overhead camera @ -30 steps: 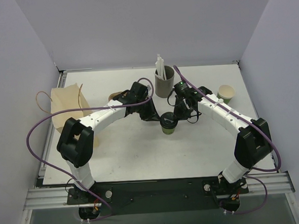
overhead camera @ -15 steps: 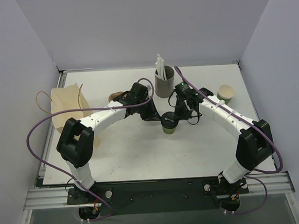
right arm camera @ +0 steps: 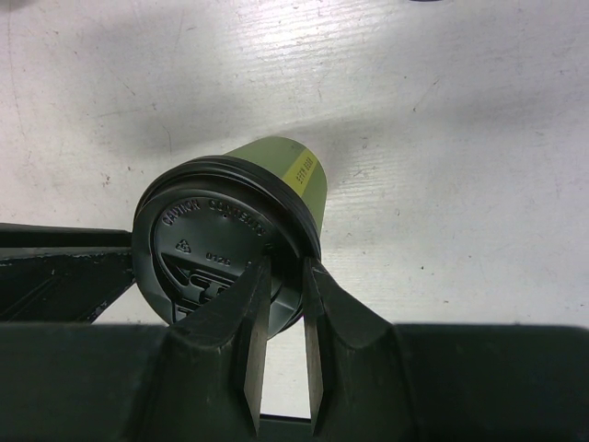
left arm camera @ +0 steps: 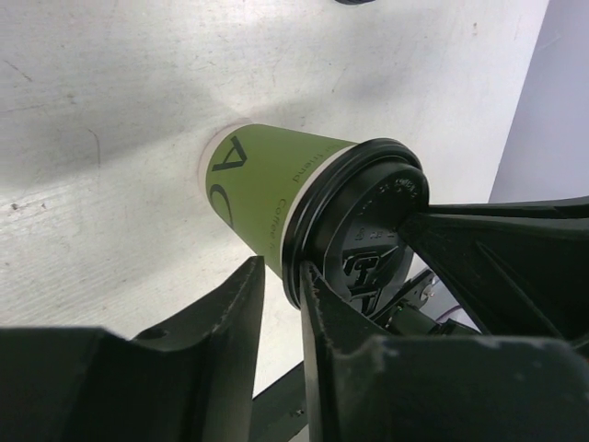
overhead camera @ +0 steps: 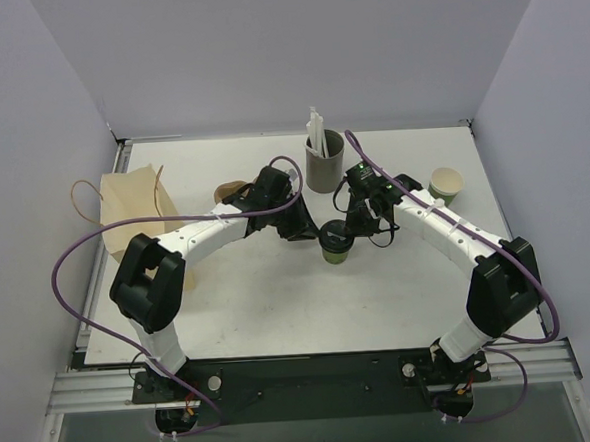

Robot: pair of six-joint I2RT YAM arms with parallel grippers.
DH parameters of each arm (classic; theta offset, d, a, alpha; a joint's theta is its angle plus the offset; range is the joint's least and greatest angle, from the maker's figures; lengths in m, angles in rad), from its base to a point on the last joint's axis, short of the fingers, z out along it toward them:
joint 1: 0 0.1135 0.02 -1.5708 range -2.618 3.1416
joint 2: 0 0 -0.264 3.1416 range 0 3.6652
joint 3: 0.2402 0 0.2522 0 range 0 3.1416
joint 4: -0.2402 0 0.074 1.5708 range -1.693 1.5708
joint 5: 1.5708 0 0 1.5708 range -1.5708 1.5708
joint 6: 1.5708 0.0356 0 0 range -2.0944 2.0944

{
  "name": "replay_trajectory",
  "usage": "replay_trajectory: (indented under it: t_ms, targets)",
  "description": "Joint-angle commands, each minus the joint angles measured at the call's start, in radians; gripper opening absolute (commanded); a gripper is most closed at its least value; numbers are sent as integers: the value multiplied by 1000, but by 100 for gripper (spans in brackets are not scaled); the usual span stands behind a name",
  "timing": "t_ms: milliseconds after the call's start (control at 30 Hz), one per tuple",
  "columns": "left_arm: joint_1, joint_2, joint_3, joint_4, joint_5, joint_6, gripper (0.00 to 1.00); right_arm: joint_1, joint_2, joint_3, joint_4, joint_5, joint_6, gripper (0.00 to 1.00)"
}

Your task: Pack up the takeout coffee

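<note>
Green takeout coffee (overhead camera: pixel 334 245) upright near middle of worktop (overhead camera: pixel 280 302), black lid (right arm camera: pixel 207 239) on. Right gripper (right arm camera: pixel 285 272): jaws narrow, pinching the lid's rim. Left gripper (left arm camera: pixel 282 276): jaws narrow, straddling the opposite rim; cannot tell whether they grip. Grey straw cup (overhead camera: pixel 323 161) stands behind, apart.

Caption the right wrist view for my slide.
Right gripper pinches the rim of the black lid on the green cup.
</note>
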State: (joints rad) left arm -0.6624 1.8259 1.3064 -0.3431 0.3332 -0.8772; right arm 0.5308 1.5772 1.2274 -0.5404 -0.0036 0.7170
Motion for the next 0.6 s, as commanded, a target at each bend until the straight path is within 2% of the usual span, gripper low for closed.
replay_trajectory:
  t_ms: [0, 133, 300, 433, 567]
  targets:
    - [-66, 113, -61, -132, -59, 76, 34, 31, 89, -80, -81, -70, 21, 15]
    - [-65, 107, -50, -93, -7, 76, 36, 31, 92, -75, -81, -75, 22, 15]
    - [-63, 116, -58, -48, 35, 54, 30, 28, 96, -80, -78, -91, 25, 15]
    - [-78, 145, -76, -74, 17, 49, 24, 29, 96, -91, -70, -99, 30, 15]
    - [-91, 170, -97, -132, -59, 49, 21, 29, 96, -97, -63, -102, 33, 15]
